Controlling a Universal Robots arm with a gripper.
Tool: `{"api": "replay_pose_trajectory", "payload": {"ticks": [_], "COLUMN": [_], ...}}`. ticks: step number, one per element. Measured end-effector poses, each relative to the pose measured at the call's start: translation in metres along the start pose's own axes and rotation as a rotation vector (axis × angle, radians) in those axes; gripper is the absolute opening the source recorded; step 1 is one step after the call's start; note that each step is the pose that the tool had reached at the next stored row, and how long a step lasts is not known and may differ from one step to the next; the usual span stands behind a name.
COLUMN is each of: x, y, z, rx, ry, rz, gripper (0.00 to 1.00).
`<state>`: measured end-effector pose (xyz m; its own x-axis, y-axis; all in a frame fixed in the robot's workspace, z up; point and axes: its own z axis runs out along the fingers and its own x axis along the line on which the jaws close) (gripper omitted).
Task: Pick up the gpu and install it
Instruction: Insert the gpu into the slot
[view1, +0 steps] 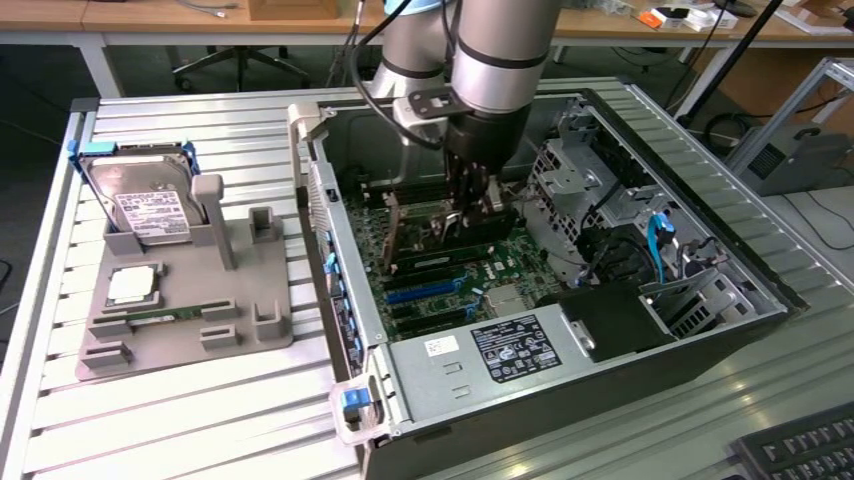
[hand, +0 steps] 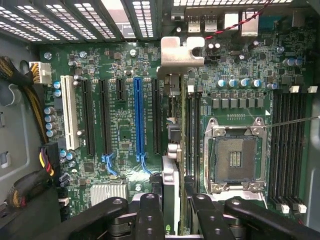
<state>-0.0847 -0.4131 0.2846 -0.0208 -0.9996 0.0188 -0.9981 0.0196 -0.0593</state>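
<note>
Open computer case (view1: 667, 330) lying on its side on a slatted metal table (view1: 174, 420), with the robot arm (view1: 501, 50) reaching down into it. The gripper (view1: 470, 205) hangs over the motherboard (view1: 454, 270) with its jaws clenched on the graphics card (hand: 175, 150), which stands on edge between the fingers (hand: 150, 215); in the wrist view the card appears as a thin green edge with its silver end bracket (hand: 181, 52) at the case's rear wall. The card sits above the motherboard, beside the blue expansion slot (hand: 138, 120) and near the empty processor socket (hand: 235, 155); whether it touches a slot cannot be told. On the exterior view's left, a grey holder (view1: 200, 310) carries a hard drive (view1: 144, 200) upright, a processor (view1: 131, 285) and a memory stick (view1: 154, 317).
</note>
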Motion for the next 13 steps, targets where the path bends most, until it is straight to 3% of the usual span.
{"api": "replay_pose_trajectory", "payload": {"ticks": [13], "x": [0.0022], "y": [0.0047], "z": [0.0017], "rx": [-0.0001], "ry": [0.0001], "rz": [0.000], "gripper": [0.27]}}
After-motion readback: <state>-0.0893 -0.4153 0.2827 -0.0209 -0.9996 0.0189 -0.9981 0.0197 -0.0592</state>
